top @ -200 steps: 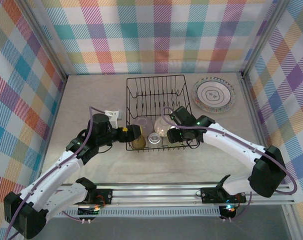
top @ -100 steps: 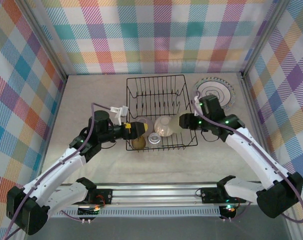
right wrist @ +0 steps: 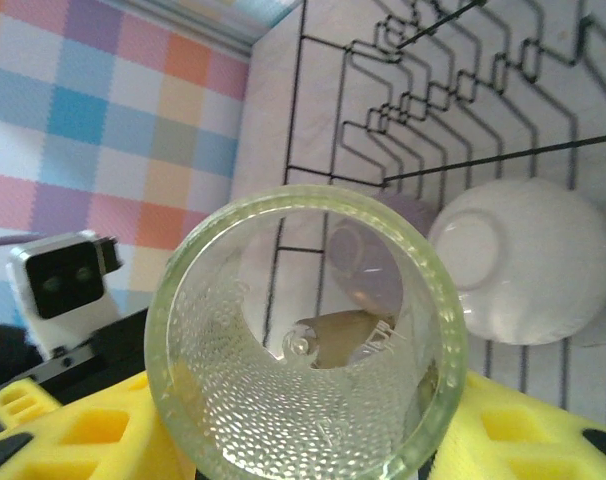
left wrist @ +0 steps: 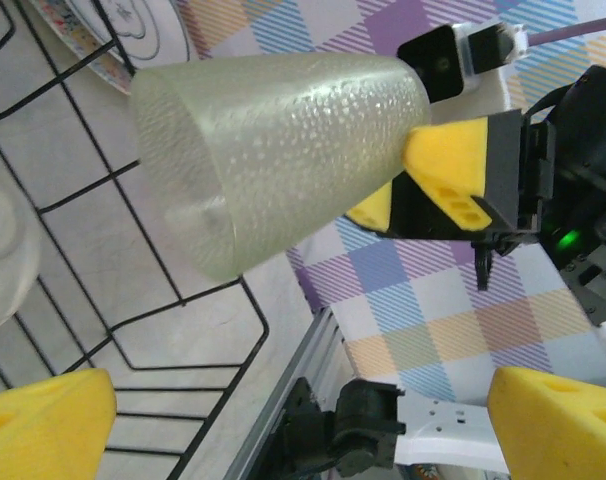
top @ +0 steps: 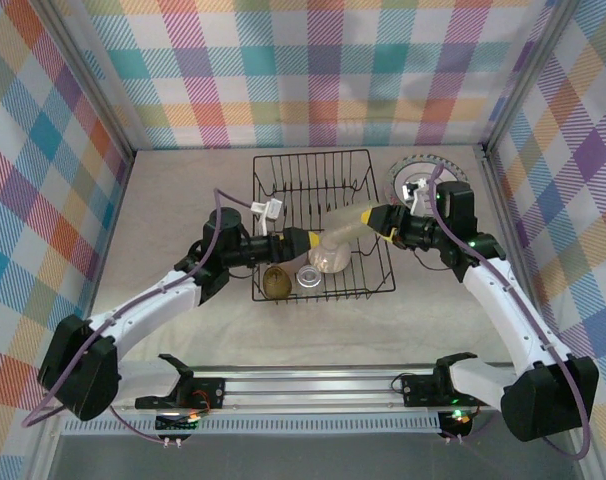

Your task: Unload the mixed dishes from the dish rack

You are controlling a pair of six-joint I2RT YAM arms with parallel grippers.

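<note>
One pale yellow-green cup hung on its side above the dish rack, toward the rack's three o'clock edge and clear of the wires. Your right claw had it pinched by the narrow end, jaws about half spread, with the wide end pointing toward nine o'clock. Your left claw stood wide with nothing between its pads, near the cup's wide end but not touching it.

Down in the rack, a cream bowl sat near six o'clock with its foot ring showing. A clear cup and an amber cup sat toward seven. A ringed plate lay on the desk at the rack's two o'clock.

I judged the cup light, stiff and breakable. Its pebbled wall should give the pads some bite, but the taper could let it slide. If you meant a hand-over, the broad belly looked the safer hold; a pinch on the lip alone might crack or twist it.
</note>
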